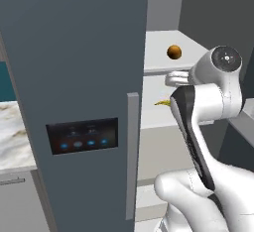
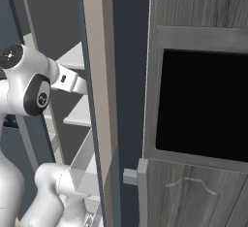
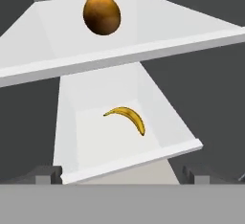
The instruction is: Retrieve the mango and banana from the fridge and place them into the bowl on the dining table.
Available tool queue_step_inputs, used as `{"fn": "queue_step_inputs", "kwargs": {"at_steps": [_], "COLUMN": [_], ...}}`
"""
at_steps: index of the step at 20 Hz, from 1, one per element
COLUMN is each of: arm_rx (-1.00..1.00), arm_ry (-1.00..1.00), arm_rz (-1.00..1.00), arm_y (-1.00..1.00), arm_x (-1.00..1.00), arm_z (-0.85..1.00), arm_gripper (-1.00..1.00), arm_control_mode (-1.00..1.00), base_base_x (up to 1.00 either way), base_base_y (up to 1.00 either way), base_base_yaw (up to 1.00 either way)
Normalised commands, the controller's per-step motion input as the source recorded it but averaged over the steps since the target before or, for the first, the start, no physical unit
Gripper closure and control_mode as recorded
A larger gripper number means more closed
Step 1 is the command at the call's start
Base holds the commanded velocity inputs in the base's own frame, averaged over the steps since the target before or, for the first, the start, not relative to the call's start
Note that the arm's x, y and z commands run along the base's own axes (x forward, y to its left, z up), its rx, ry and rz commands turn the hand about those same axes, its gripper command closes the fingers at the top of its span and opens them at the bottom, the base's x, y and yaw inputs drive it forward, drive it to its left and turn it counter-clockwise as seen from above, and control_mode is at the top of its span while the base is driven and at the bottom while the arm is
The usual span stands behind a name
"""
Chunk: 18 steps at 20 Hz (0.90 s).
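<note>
End effector (image 3: 122, 177) spread wide, empty, at the fridge (image 1: 74, 77); banana (image 3: 127, 117) just ahead on the near shelf (image 3: 129, 163), mango (image 3: 101, 14) farther, apparently one shelf up.

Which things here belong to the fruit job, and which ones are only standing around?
For the job:
mango, on the upper shelf
banana, on the shelf below
fridge, its right door open
gripper, jaws open, holding nothing

Not for the job:
wooden cabinet
marble counter
</note>
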Motion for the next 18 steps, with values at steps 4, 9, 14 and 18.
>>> {"fn": "queue_step_inputs", "kwargs": {"at_steps": [4,9,14,18], "arm_rx": [0.00,0.01,0.03,0.05], "arm_ry": [0.00,-0.03,-0.10,-0.09], "arm_rz": [0.05,0.05,0.03,0.01], "arm_y": [0.00,-0.02,-0.14,-0.13], "arm_x": [0.28,0.38,0.42,0.46], "arm_z": [0.20,0.10,0.00,0.00], "arm_gripper": [-1.00,-1.00,-1.00,-1.00], "arm_control_mode": [-1.00,-1.00,-1.00,-1.00], "base_base_x": [0.00,0.00,0.00,0.00], "base_base_y": [0.00,0.00,0.00,0.00], "base_base_yaw": [0.00,0.00,0.00,0.00]}}
